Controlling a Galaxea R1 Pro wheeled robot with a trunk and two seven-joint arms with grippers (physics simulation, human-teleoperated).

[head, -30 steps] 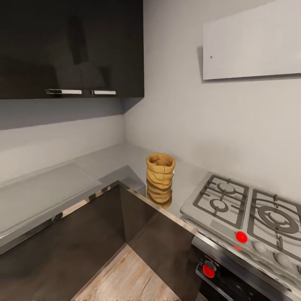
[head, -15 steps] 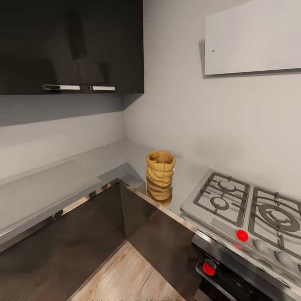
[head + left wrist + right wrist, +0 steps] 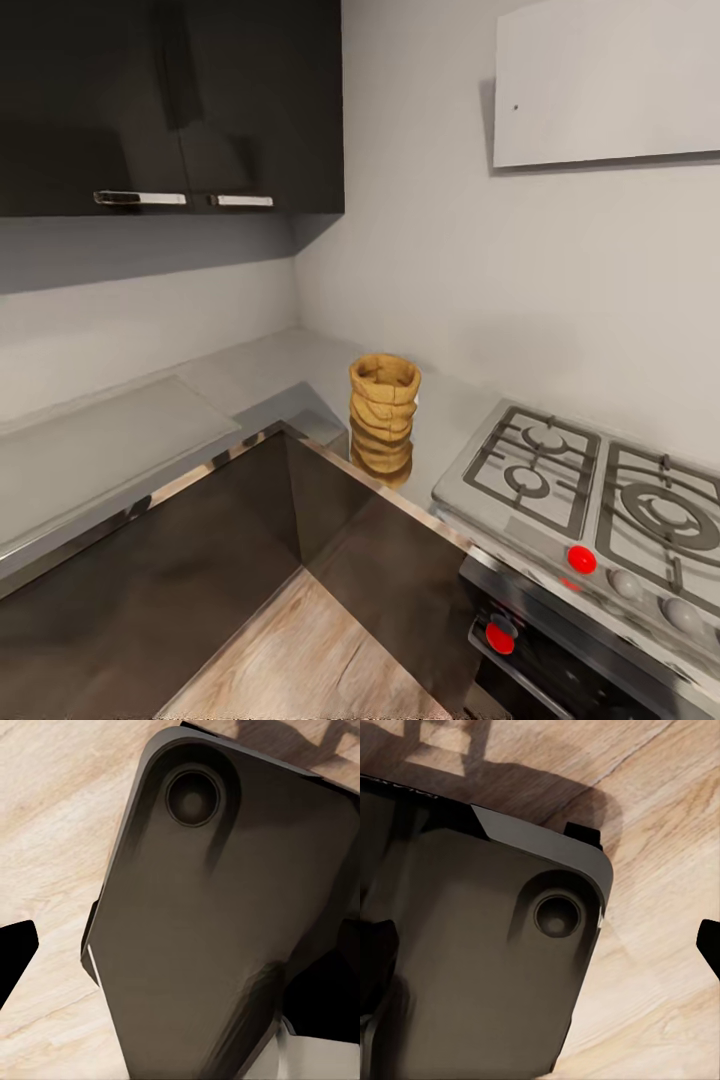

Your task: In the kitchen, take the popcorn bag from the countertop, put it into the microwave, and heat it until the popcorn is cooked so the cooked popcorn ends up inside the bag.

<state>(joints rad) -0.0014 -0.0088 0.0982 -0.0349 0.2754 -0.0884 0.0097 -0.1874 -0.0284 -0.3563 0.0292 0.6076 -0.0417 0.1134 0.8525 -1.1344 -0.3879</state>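
Since the head camera looks down into a kitchen corner, the popcorn bag (image 3: 384,417) is easy to spot: it stands upright just past centre on the glossy grey countertop (image 3: 110,455), close to the counter's front edge, rolled rim up, with its reflection showing in the surface below it. The gas hob (image 3: 590,505) sits at about 4 o'clock from the bag, near but not touching, and has one red knob and grey knobs (image 3: 581,559) along its front. Below the hob at 5 o'clock there's the black oven (image 3: 560,665). Dark wall cabinets (image 3: 170,100) hang at 10 o'clock with two silver handles (image 3: 140,198), and a pale panel (image 3: 610,85) is on the wall at 1 o'clock. Wood floor (image 3: 290,665) shows at 6 o'clock between the dark base cabinet fronts (image 3: 150,590).

The left wrist cam shows a dark grey robot body panel (image 3: 217,915) with a round recess (image 3: 193,797) in it, over light wood floor (image 3: 52,810). I honestly can't tell how the left claw is set.

The right wrist cam is much the same: a dark panel (image 3: 472,960) with a round recess (image 3: 557,916), and wood flooring (image 3: 660,967) beside it. I can't tell the right claw's state either.
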